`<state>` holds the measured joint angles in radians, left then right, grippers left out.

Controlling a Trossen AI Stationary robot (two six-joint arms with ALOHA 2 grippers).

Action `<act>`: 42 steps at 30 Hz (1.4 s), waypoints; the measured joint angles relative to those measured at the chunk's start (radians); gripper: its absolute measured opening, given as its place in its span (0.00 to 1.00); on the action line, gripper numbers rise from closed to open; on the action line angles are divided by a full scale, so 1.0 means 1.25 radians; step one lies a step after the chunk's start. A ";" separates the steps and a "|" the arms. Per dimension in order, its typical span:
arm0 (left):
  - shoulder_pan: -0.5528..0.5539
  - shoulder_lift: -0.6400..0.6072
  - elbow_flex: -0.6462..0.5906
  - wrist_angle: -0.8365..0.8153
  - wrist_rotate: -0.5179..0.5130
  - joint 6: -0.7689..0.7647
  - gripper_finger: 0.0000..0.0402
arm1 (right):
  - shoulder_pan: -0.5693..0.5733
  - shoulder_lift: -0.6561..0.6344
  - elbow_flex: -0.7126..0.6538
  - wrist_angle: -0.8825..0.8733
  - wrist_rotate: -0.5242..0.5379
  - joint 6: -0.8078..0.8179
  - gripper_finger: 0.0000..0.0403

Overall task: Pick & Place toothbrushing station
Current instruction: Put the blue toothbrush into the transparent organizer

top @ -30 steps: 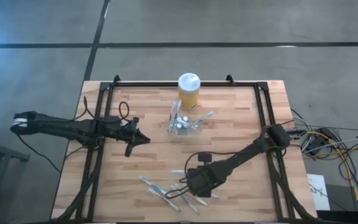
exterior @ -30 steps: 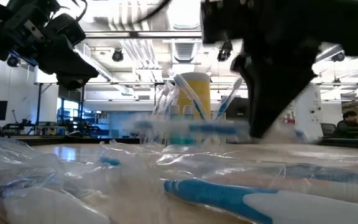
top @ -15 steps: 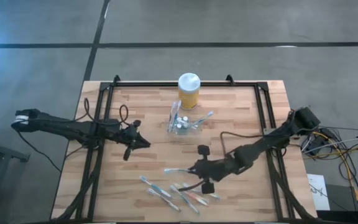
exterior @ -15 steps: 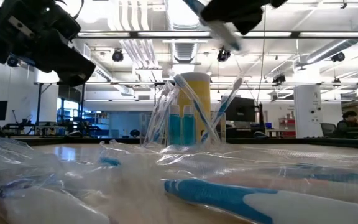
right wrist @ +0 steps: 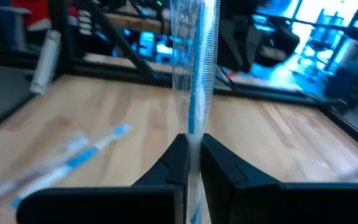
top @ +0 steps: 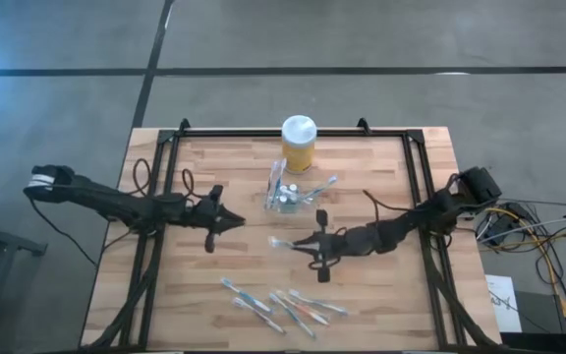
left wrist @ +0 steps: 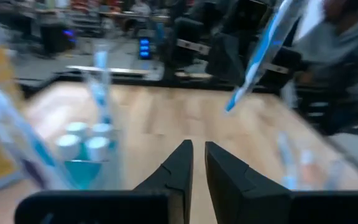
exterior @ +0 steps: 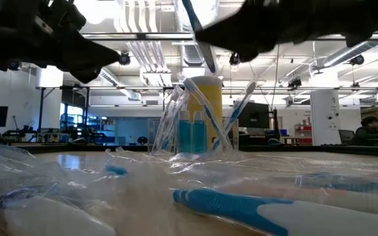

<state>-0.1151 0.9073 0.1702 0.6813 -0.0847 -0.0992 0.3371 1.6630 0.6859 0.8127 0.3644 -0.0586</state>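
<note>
The small see-through plastic cup-like toothbrushing station stands on the far middle of the light wooden slatted table, just in front of a taller yellow jar with a white lid and close against it. It holds thin blue-and-white toothbrushes that lean out to the right and small white-capped tubes; in the low view the holder shows in front of the yellow jar. The right gripper hangs over the middle of the table, nearer than the station and apart from it, its fingers pinched narrow on a thin blue-and-white toothbrush in clear wrapping that sticks out to the left; the right wrist view shows that wrapped toothbrush rising from between the dark fingers. The left gripper hovers to the left of the station, its tip pointing right, with its fingers nearly together and nothing between them, as the left wrist view shows. A loose cluster of wrapped blue, pink and white toothbrushes lies on the near part of the table.
</note>
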 joint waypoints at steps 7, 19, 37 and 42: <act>-0.009 0.093 0.075 0.001 -0.001 0.061 0.24 | -0.015 0.001 -0.023 0.014 0.001 0.022 0.05; -0.079 0.300 0.270 0.043 0.011 0.193 0.57 | -0.015 0.002 -0.026 0.066 0.001 -0.020 0.06; -0.079 0.446 0.433 0.047 -0.028 0.117 0.61 | -0.015 0.002 -0.030 0.098 0.003 -0.041 0.06; -0.079 0.473 0.433 0.112 -0.030 0.100 0.51 | -0.015 0.007 -0.031 0.114 0.004 -0.044 0.06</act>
<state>-0.2138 1.4990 0.7109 0.8218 -0.1222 0.0259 0.3180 1.6718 0.6476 0.9551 0.3698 -0.1131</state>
